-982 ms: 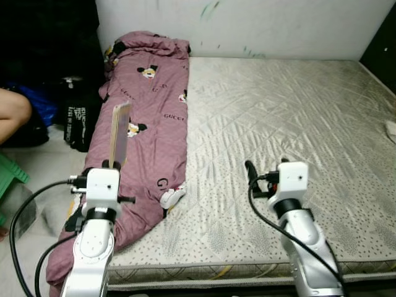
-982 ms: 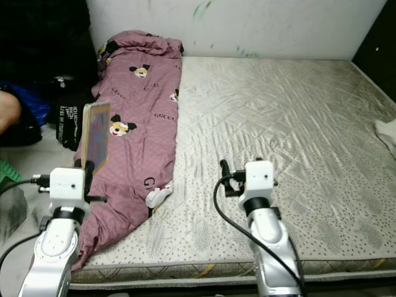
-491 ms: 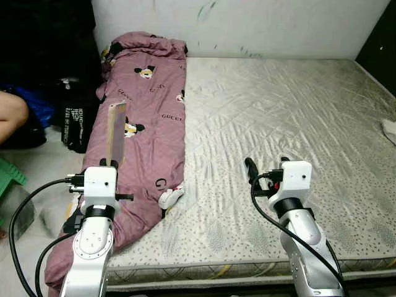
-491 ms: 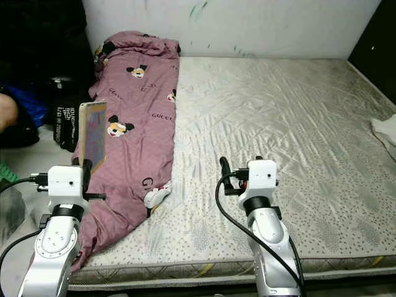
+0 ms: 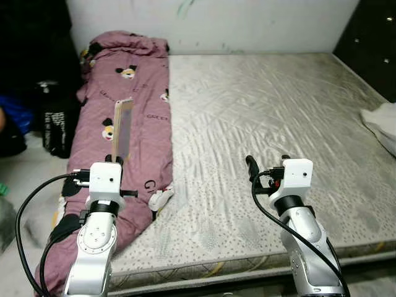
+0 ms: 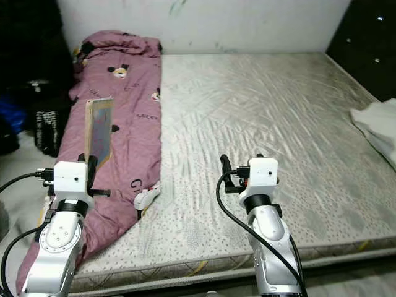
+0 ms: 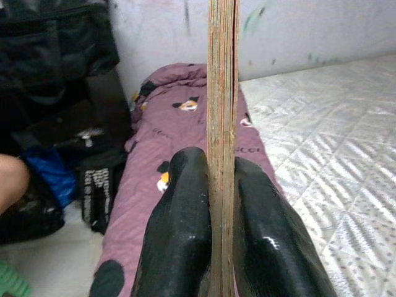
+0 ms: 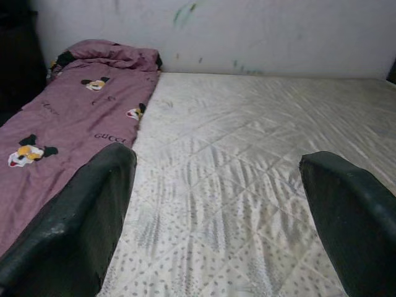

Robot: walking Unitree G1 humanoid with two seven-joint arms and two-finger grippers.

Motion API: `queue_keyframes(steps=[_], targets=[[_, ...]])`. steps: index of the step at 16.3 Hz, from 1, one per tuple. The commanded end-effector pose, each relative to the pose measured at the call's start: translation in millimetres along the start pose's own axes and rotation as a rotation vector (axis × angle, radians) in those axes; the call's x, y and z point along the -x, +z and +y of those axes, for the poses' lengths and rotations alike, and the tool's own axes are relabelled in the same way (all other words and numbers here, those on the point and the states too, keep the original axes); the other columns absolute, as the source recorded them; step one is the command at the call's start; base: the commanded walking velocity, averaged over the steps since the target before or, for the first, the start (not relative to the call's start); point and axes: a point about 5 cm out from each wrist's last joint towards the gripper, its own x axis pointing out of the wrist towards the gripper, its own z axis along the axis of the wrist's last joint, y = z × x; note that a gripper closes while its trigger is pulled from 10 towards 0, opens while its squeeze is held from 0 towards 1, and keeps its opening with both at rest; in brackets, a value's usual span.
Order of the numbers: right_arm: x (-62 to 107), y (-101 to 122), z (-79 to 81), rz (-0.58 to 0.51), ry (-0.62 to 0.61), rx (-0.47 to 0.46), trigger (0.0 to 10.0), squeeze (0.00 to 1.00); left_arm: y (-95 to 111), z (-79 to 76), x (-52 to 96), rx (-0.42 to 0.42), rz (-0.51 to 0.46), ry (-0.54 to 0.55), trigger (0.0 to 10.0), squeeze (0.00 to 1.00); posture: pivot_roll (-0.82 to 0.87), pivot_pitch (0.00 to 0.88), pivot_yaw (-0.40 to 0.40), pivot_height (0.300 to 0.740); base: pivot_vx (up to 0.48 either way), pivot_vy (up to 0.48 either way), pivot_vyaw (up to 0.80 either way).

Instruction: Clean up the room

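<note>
left pincer (image 5: 117,162) is clamped on a thin flat board (image 5: 122,129), held upright on edge over the near left side of the bed (image 5: 260,111); in the wrist view both black fingers (image 7: 179,210) press the board's two faces. under and behind it a mauve quilt w/ cartoon mouse print (image 5: 133,93) lies bunched along the bed's left edge, running from the far wall to the near corner and spilling over the side. right pincer (image 6: 238,168) hovers over the near middle of the bare mattress, fingers wide apart, nothing btwn them. black bag (image 5: 52,124) on the floor at left, beside the quilt. white cloth (image 6: 377,127) at the bed's right edge.
</note>
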Motion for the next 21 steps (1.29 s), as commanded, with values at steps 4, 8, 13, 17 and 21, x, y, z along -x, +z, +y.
queue_keyframes(steps=[4,8,13,17,21], targets=[[-1.3,-0.2,-2.5,0.009,-0.001,0.010,10.0,0.00,9.4,-0.9,-3.2,0.007,-0.043,0.001,10.0,0.00,0.01,0.000,-0.021,0.740,0.000,-0.380,0.00],[-1.6,-0.3,-2.7,0.011,0.001,0.016,10.0,0.00,9.3,-1.5,-3.1,0.007,-0.044,0.002,10.0,0.00,0.01,0.000,-0.024,0.740,0.000,-0.417,0.00],[-1.7,-0.3,-2.4,0.010,0.004,0.020,10.0,0.00,8.6,-2.5,-3.5,0.004,-0.040,-0.004,10.0,0.00,0.01,0.000,-0.023,0.740,0.000,-0.420,0.00],[-1.6,-1.2,-1.5,0.013,0.010,0.021,10.0,0.00,7.9,-3.3,-3.1,-0.005,-0.037,-0.008,10.0,0.00,0.01,0.000,-0.022,0.740,0.000,0.000,0.00],[-1.7,-1.8,-0.4,0.014,0.018,0.035,10.0,0.00,7.3,-4.2,-3.1,-0.006,-0.035,-0.012,10.0,0.00,0.02,0.000,-0.025,0.740,0.000,-0.068,0.00]])
